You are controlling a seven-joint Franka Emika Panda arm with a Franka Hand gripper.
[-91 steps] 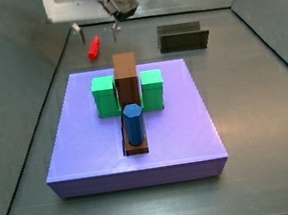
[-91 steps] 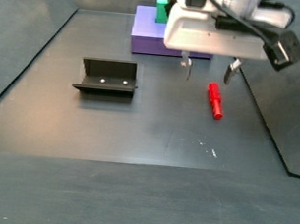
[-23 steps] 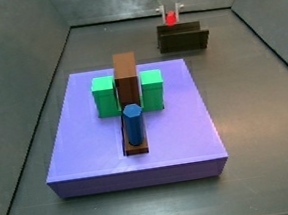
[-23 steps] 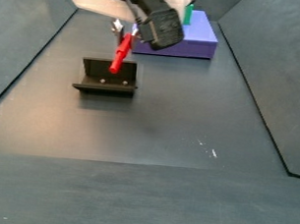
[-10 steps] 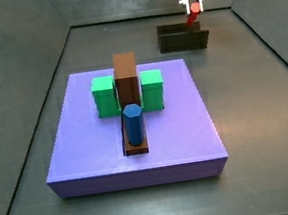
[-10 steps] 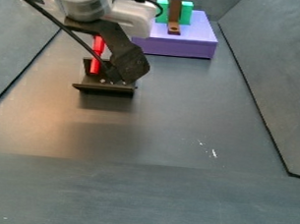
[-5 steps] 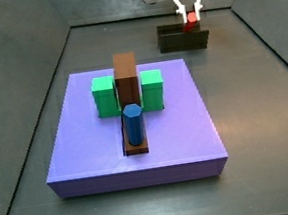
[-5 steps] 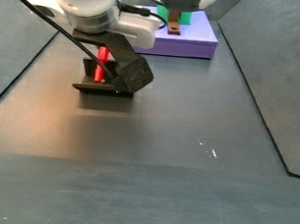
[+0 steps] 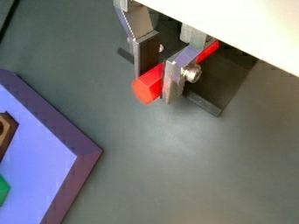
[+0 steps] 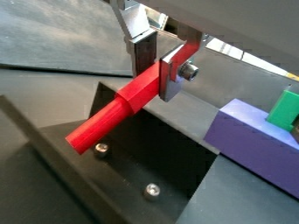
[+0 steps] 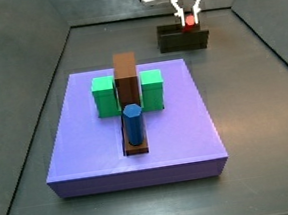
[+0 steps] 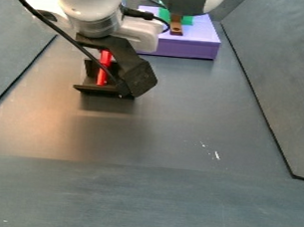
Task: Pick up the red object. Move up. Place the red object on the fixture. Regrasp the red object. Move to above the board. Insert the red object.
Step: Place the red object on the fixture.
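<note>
The red object [image 10: 121, 108], a small thin bright red cylindrical peg, sits between the two flat silver finger plates of the gripper [image 10: 162, 63], clamped near one of its ends. In both wrist views the plates press against opposite sides of the peg, so the jaws stand closed on it. Most of the peg's length projects beyond the fingers [image 9: 174, 77], and in a wrist view the free end reaches down over the recess of the fixture.

By size, the items observed are as follows.

The board [image 11: 178, 135], a large flat purple square slab, lies on the dark floor in the near part of a side view. It bears two green blocks [image 11: 105, 95], a brown bar [image 11: 127, 82] running between them, and an upright blue cylinder [image 11: 133, 124] at the near end of the bar. The board is well apart from the gripper. A corner of it also shows in a wrist view [image 10: 260, 144].

The white robot arm [image 12: 87, 2] fills the upper part of a side view, its dark wrist body low over the fixture.

The fixture [image 11: 175, 41], a small dark olive-black bracket with a recessed top, stands beyond the board near the back wall. The gripper [image 11: 189, 10] hangs directly above it, with the peg [image 11: 190, 19] aslant between the fingers and its free end over the fixture's recess. In a side view the peg [image 12: 103, 66] shows against the fixture [image 12: 93, 87]; whether it touches the fixture cannot be told.
</note>
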